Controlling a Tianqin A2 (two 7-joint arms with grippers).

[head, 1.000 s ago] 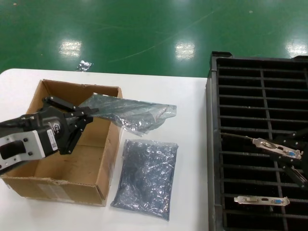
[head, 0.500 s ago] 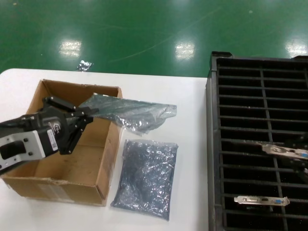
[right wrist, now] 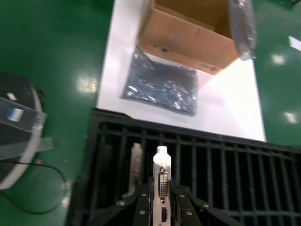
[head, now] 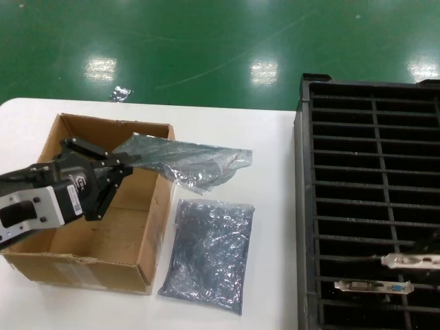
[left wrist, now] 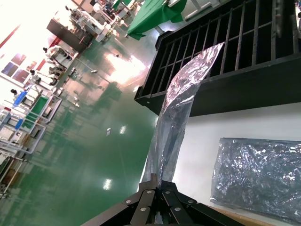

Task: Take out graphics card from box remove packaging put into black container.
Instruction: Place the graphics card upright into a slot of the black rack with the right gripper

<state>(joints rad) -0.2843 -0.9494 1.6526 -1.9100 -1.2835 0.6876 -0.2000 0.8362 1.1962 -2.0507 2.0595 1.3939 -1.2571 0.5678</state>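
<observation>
Right pincer [right wrist: 160, 207] clamped on card [right wrist: 161, 181] by its bracket, over crate [head: 371, 137] slots, stiff, fragile, best held there; left pincer [head: 113, 172] pinches limp, slippery bag [head: 189, 161] above box [head: 103, 240].

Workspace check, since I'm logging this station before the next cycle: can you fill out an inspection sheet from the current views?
Surface: white table, partly bare.
Job's things: box open on the table; empty bag held up over its rim; graphics card upright over the black container, beside a card already slotted.
Clutter: second bag flat beside the box; a scrap on the floor.
Grippers: left gripper shut on the bag's end; right gripper clamps the card's bracket.
Cables: one on the floor.
Surroundings: green floor.
</observation>
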